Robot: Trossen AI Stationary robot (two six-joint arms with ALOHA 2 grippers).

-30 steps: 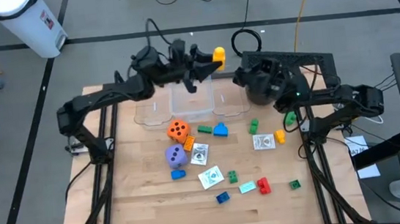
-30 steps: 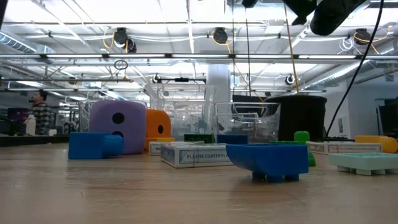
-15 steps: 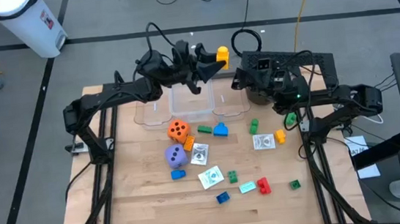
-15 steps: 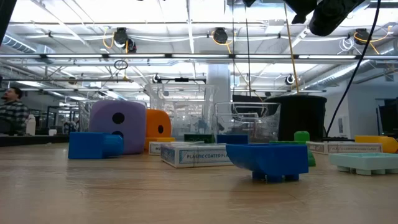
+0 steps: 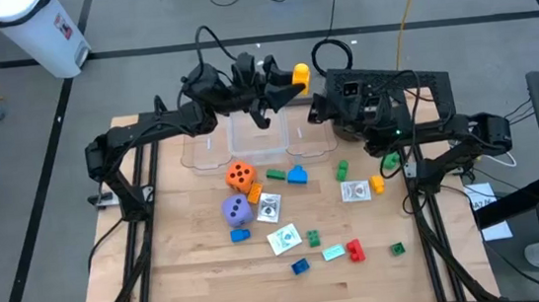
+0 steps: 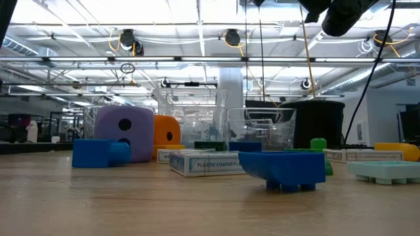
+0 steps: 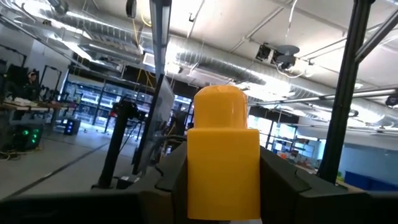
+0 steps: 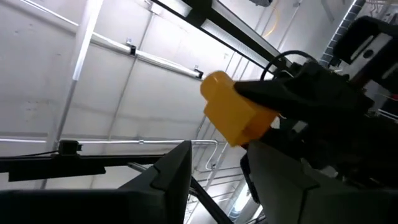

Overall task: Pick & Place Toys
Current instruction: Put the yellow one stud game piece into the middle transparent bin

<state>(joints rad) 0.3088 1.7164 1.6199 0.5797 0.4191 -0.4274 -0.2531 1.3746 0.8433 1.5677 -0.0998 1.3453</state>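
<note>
While the left claw (image 5: 287,78) grips a yellow block (image 5: 296,72) above the far edge of the clear tub (image 5: 258,137), the right claw (image 5: 319,109) faces it nearby, fingers parted and empty; other toys lie scattered on the tabletop (image 5: 192,277).

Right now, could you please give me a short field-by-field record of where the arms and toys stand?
left end effector: raised at the table's far edge, shut on yellow block
right end effector: open, facing the yellow block, holding nothing
clear tub: below the left arm
orange die: on table beside purple die
loose toys: scattered mid-table
</note>
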